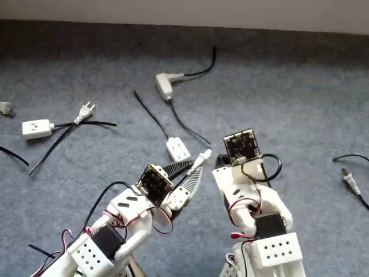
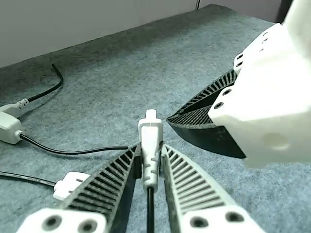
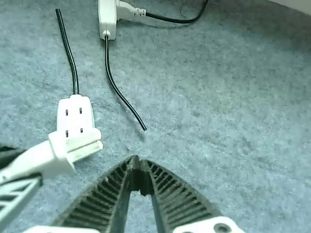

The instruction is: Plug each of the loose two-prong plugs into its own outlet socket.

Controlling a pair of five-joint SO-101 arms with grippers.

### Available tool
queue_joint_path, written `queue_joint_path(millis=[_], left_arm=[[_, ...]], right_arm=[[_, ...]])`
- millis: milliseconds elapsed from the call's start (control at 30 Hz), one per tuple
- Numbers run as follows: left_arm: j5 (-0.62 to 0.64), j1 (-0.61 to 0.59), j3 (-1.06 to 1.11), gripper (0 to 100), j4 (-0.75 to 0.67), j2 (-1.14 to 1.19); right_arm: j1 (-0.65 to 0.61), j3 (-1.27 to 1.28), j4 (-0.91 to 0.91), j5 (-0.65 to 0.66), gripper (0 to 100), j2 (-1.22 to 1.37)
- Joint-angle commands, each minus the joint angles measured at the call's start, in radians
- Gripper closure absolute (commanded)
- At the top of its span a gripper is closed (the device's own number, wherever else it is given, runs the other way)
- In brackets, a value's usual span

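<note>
High view: far-left socket (image 1: 36, 128) lies unplugged. Mid-table, left gripper (image 2: 150, 149) clamps a plug (image 2: 149, 128) just by the middle socket (image 1: 178, 149); right gripper (image 3: 138, 167) sits pinched shut, empty; far-right plug (image 1: 350, 180) lies loose. Bringing the right gripper to the held plug, to take or turn it, looks like the step in hand; next, grip the plug with the right gripper.

Grey cloth (image 1: 300, 104) (felt-like), pale wall (image 1: 173, 11) behind
</note>
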Motion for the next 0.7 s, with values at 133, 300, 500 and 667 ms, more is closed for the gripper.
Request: queue_joint_path(millis=[133,300,500,667], left_arm=[[0.006,-0.005,-0.008,99,-0.018,-0.001],[0.002,0.050,0.010,99,-0.020,-0.001],[0.002,0.074,0.018,99,-0.020,-0.001],[0.002,0.067,0.013,99,-0.020,-0.001]], right_arm=[[0.087,-0.054,-0.027,0.015,99.1,-0.012],[0.045,-0.216,0.093,-0.083,99.1,-0.012],[-0.119,-0.306,0.143,-0.110,99.1,-0.007],[-0.170,-0.217,0.120,-0.110,99.1,-0.007]])
